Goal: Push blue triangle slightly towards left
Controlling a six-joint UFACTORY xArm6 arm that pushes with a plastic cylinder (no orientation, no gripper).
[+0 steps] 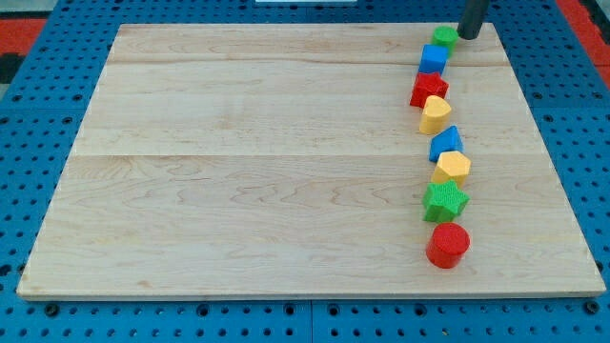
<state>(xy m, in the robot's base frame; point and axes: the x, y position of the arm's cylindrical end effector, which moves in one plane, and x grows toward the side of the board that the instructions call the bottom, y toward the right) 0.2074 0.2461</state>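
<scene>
The blue triangle [445, 143] lies on the right side of the wooden board [267, 162], in a column of blocks. It sits between a yellow heart [436, 114] above and a yellow hexagon [454, 168] below, touching or nearly touching both. My tip [469, 36] is at the view's top right, just right of a small green block [444, 38]. It is far above the blue triangle, with several blocks between them.
The column also holds a blue cube [435, 59], a red star [429, 90], a green star [445, 201] and a red cylinder [448, 245] at the bottom. A blue pegboard [38, 143] surrounds the board.
</scene>
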